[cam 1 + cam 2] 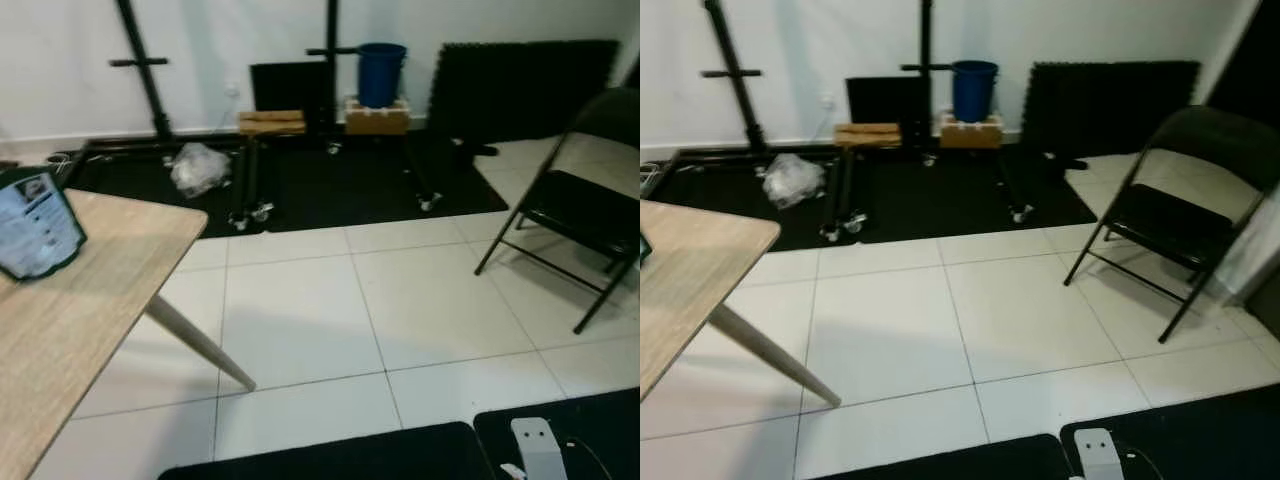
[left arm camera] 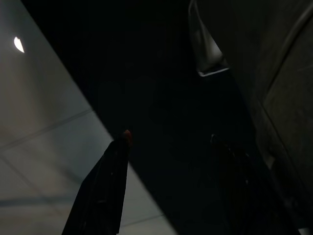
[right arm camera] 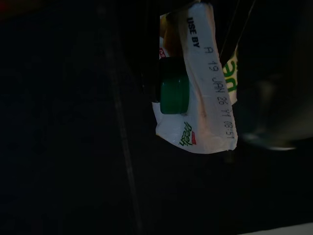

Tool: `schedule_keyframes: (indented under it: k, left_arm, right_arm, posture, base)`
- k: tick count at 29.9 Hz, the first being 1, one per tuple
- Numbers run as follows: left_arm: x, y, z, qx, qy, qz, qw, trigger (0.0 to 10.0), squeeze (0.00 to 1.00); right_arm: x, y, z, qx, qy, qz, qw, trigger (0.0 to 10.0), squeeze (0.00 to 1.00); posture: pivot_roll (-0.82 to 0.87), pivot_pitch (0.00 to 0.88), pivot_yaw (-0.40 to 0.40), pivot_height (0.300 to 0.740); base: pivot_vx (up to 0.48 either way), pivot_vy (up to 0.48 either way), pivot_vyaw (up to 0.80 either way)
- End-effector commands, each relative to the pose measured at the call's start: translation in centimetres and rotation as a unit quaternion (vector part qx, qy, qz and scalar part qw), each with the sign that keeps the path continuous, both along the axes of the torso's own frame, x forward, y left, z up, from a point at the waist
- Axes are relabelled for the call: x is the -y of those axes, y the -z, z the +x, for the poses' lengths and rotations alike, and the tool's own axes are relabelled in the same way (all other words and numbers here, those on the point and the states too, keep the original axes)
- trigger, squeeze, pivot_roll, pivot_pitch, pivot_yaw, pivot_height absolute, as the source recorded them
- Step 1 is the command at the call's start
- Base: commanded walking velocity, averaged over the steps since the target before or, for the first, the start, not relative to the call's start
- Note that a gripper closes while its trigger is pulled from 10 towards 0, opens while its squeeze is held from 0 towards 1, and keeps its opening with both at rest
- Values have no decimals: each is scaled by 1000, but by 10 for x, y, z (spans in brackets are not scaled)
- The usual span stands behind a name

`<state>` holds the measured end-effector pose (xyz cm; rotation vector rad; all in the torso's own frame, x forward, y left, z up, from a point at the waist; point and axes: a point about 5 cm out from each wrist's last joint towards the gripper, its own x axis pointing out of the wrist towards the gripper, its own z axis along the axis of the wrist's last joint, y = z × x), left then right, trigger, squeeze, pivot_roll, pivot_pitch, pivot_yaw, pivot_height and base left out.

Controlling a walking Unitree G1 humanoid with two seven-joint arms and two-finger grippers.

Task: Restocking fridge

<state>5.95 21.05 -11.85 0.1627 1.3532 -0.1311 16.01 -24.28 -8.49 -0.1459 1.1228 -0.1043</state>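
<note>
In the right wrist view a white milk carton point(image 3: 208, 103) with a green screw cap point(image 3: 174, 91) and a printed use-by date hangs close to the camera. My right gripper point(image 3: 190, 49) is shut on it, with the dark fingers barely made out beside it. My left gripper point(image 2: 168, 136) hangs low over a black mat and pale floor tiles. It is open, one black finger point(image 2: 100, 191) is plain, the other is dim, and nothing is between them. A dark pack with a blue and white label point(image 1: 32, 225) stands on the wooden table point(image 1: 90, 300) at the left.
A black folding chair point(image 1: 585, 205) stands on the right. At the far wall are a blue bin point(image 1: 381, 72), wooden boxes point(image 1: 272, 122), black stands on wheels point(image 1: 250, 180), a crumpled plastic bag point(image 1: 200, 166) and a black mat. White tiles point(image 1: 330, 320) lie between.
</note>
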Motion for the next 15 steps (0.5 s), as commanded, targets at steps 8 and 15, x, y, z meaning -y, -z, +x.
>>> schedule_keyframes:
  k: [8, 15]
  left_arm:
    - [7, -11, 51, 107, 22, 17, 994, 10000, 0]
    - [2, -10, 47, 94, 16, 23, 995, 10000, 0]
  right_arm:
    - [1, 2, -5, -9, 1, 1, 1000, 10000, 0]
    - [0, 2, -5, -9, -3, 2, 1000, 10000, 0]
  posture:
    - [-34, 0, -21, 740]
    - [-37, 0, -19, 740]
  base:
    - [0, 0, -781]
    - [0, 0, -781]
